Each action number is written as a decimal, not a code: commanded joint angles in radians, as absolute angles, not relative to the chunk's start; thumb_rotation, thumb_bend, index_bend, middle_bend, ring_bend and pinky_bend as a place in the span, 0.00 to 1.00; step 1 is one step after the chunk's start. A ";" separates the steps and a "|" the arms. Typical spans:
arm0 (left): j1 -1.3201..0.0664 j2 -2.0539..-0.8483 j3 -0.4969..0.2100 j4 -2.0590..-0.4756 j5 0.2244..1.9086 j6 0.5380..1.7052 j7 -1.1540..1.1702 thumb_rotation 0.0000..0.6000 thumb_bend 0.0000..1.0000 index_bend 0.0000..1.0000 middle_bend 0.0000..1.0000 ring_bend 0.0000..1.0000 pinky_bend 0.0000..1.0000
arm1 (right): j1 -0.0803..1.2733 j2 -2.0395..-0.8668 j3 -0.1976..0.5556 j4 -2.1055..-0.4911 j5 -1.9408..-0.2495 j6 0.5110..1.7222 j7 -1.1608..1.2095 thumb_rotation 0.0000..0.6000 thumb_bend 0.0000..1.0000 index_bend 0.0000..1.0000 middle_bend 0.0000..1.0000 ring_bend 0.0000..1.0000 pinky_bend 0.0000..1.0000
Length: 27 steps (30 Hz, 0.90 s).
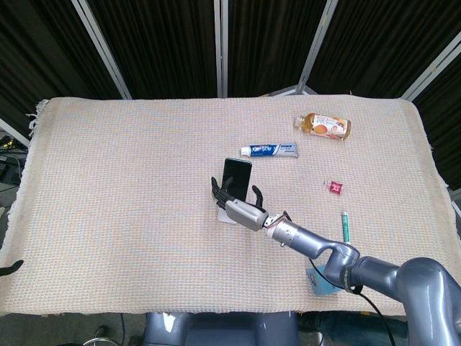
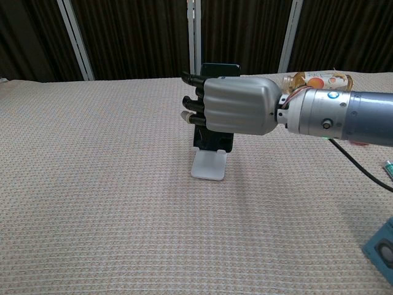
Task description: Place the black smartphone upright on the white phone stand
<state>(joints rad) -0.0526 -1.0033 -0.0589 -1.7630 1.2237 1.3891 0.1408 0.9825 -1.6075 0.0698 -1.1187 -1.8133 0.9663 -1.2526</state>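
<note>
From my station I see the black smartphone standing upright on the white phone stand, its lower edge down at the stand's lip. My right hand sits directly in front of it in the chest view, covering most of the screen; only the top edge and the lower part of the phone show around the metal back of the hand. In the head view the phone rises just beyond the hand, with the dark fingers to its left and another finger up on its right side.

The counter is covered by a beige woven cloth. Behind it hang dark ribbed panels divided by pale metal struts. Further back on the cloth lie a toothpaste tube and an amber drink bottle on its side. A small red packet and a green pen-like stick lie to the right, well apart from the stand. A blue object sits at the near edge under my forearm.

The right hand's fingers are loosely curled either side of the phone, partly opened. I cannot tell whether they are gripping the phone or only resting beside it. The left hand is out of sight except for a dark fingertip at the left edge of the head view.
</note>
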 commanded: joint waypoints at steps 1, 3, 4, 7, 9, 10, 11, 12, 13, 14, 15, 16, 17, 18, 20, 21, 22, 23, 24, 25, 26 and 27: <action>-0.051 -1.001 -0.056 -1.767 1.234 1.393 0.137 1.00 0.00 0.00 0.00 0.00 0.00 | 0.956 -1.557 0.073 -1.169 -1.808 0.995 -1.265 1.00 0.20 0.12 0.16 0.36 0.13; -0.048 -0.997 -0.054 -1.771 1.245 1.400 0.132 1.00 0.00 0.00 0.00 0.00 0.00 | 0.937 -1.520 0.075 -1.212 -1.805 1.017 -1.269 1.00 0.20 0.12 0.16 0.36 0.13; -0.045 -0.995 -0.052 -1.775 1.252 1.405 0.128 1.00 0.00 0.00 0.00 0.00 0.00 | 0.926 -1.500 0.076 -1.236 -1.802 1.031 -1.267 1.00 0.20 0.12 0.17 0.36 0.13; -0.039 -0.989 -0.047 -1.782 1.273 1.418 0.118 1.00 0.00 0.00 0.00 0.00 0.00 | 0.878 -1.430 0.080 -1.314 -1.796 1.103 -1.240 1.00 0.20 0.13 0.18 0.36 0.13; -0.033 -0.985 -0.043 -1.786 1.292 1.431 0.110 1.00 0.00 0.00 0.00 0.00 0.00 | 0.833 -1.379 0.084 -1.367 -1.780 1.161 -1.200 1.00 0.20 0.13 0.18 0.36 0.13; -0.031 -0.984 -0.041 -1.788 1.301 1.437 0.107 1.00 0.00 0.00 0.00 0.00 0.00 | 0.811 -1.358 0.087 -1.389 -1.767 1.187 -1.181 1.00 0.20 0.13 0.17 0.36 0.12; -0.028 -0.983 -0.039 -1.789 1.311 1.444 0.104 1.00 0.00 0.00 0.00 0.00 0.00 | 0.787 -1.339 0.091 -1.412 -1.751 1.213 -1.159 1.00 0.20 0.13 0.17 0.36 0.12; -0.025 -0.983 -0.037 -1.791 1.324 1.453 0.100 1.00 0.00 0.00 0.00 0.00 0.00 | 0.751 -1.315 0.098 -1.444 -1.721 1.252 -1.119 1.00 0.19 0.13 0.16 0.35 0.10; -0.022 -0.983 -0.036 -1.792 1.334 1.461 0.096 1.00 0.00 0.00 0.00 0.00 0.00 | 0.723 -1.298 0.102 -1.469 -1.700 1.281 -1.083 1.00 0.18 0.12 0.16 0.34 0.08; -0.019 -0.983 -0.034 -1.791 1.344 1.468 0.092 1.00 0.00 0.00 0.00 0.00 0.00 | 0.699 -1.283 0.105 -1.491 -1.679 1.307 -1.043 1.00 0.17 0.12 0.15 0.33 0.06; -0.016 -0.984 -0.031 -1.790 1.360 1.478 0.085 1.00 0.00 0.00 0.00 0.00 0.00 | 0.667 -1.267 0.109 -1.517 -1.655 1.340 -0.983 1.00 0.15 0.12 0.13 0.30 0.03; -0.013 -0.986 -0.029 -1.789 1.372 1.486 0.080 1.00 0.00 0.00 0.00 0.00 0.00 | 0.645 -1.259 0.111 -1.532 -1.639 1.366 -0.933 1.00 0.11 0.11 0.11 0.27 0.01; -0.010 -0.989 -0.029 -1.788 1.392 1.501 0.072 1.00 0.00 0.00 0.00 0.00 0.00 | 0.600 -1.252 0.117 -1.560 -1.593 1.411 -0.846 1.00 0.08 0.09 0.09 0.24 0.01; -0.006 -0.993 -0.027 -1.783 1.411 1.516 0.065 1.00 0.00 0.00 0.00 0.00 0.00 | 0.561 -1.244 0.113 -1.585 -1.566 1.445 -0.781 1.00 0.03 0.07 0.06 0.19 0.00; 0.000 -1.005 -0.026 -1.768 1.442 1.541 0.050 1.00 0.00 0.00 0.00 0.00 0.00 | 0.501 -1.229 0.099 -1.636 -1.524 1.480 -0.697 1.00 0.00 0.02 0.01 0.10 0.00; 0.002 -1.009 -0.026 -1.762 1.454 1.551 0.044 1.00 0.00 0.00 0.00 0.00 0.00 | 0.476 -1.224 0.093 -1.661 -1.506 1.492 -0.665 1.00 0.00 0.01 0.00 0.05 0.00; 0.005 -1.015 -0.025 -1.754 1.469 1.564 0.038 1.00 0.00 0.00 0.00 0.00 0.00 | 0.444 -1.220 0.083 -1.691 -1.486 1.509 -0.624 1.00 0.00 0.00 0.00 0.02 0.00; 0.007 -1.018 -0.025 -1.749 1.479 1.572 0.033 1.00 0.00 0.00 0.00 0.00 0.00 | 0.421 -1.217 0.074 -1.710 -1.474 1.519 -0.599 1.00 0.00 0.00 0.00 0.01 0.00; 0.009 -1.021 -0.024 -1.744 1.487 1.580 0.029 1.00 0.00 0.00 0.00 0.00 0.00 | 0.400 -1.214 0.062 -1.725 -1.466 1.527 -0.579 1.00 0.00 0.00 0.00 0.00 0.00; 0.011 -1.023 -0.023 -1.740 1.494 1.585 0.024 1.00 0.00 0.00 0.00 0.00 0.00 | 0.379 -1.212 0.050 -1.735 -1.462 1.536 -0.561 1.00 0.00 0.00 0.00 0.00 0.00; 0.013 -1.023 -0.023 -1.737 1.497 1.588 0.020 1.00 0.00 0.00 0.00 0.00 0.00 | 0.366 -1.212 0.042 -1.740 -1.461 1.543 -0.550 1.00 0.00 0.00 0.00 0.00 0.00; 0.015 -1.024 -0.022 -1.734 1.501 1.591 0.015 1.00 0.00 0.00 0.00 0.00 0.00 | 0.348 -1.215 0.031 -1.745 -1.461 1.553 -0.532 1.00 0.00 0.00 0.00 0.00 0.00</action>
